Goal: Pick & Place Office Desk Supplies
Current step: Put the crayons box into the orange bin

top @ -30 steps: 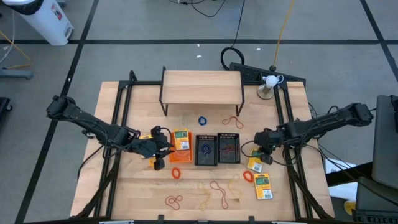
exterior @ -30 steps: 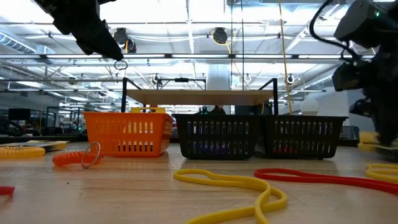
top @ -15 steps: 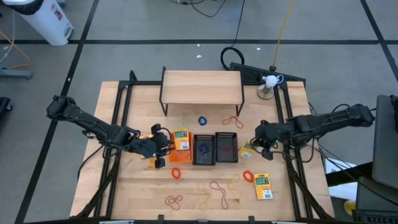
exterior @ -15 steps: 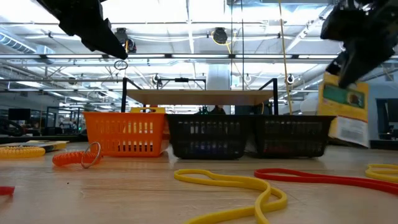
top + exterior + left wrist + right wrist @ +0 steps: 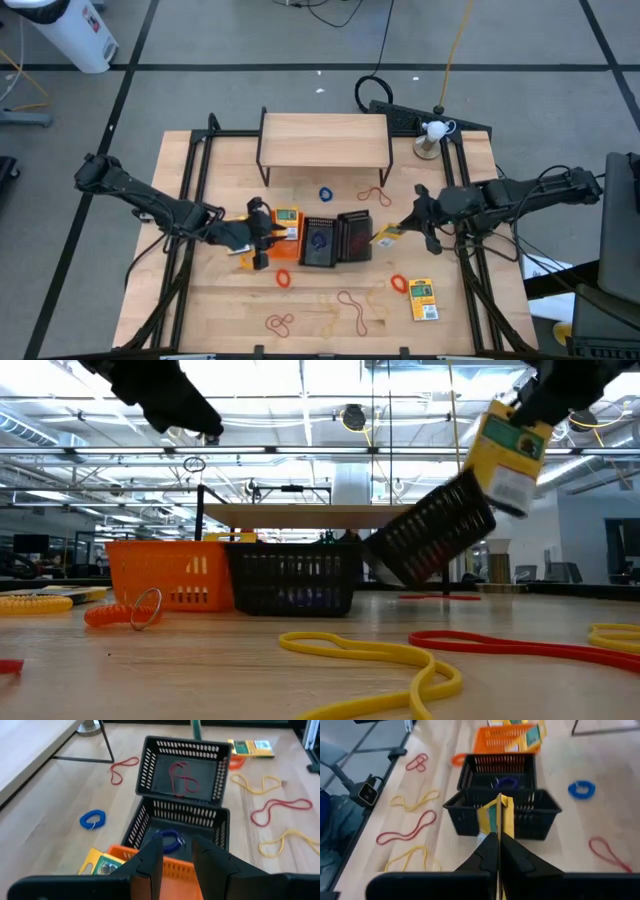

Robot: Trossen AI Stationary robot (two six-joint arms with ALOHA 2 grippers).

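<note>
On the table (image 5: 200, 310) stand three mesh bins: one orange bin (image 5: 287, 226) and two black bins, the middle one (image 5: 319, 243) upright, the right one (image 5: 356, 238) tipped on edge. The right tool (image 5: 407, 222) clamps one yellow-and-green pack (image 5: 386, 235) just beside the tipped bin. The left tool (image 5: 262, 233) hovers by the orange bin, fingers narrowly apart. One pack (image 5: 423, 300) lies well apart on the table.

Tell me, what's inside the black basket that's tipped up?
Inside the tipped black bin lies a red rubber band, pressed against its floor. The yellow pack in the right gripper hides part of the inside from that side.
</note>
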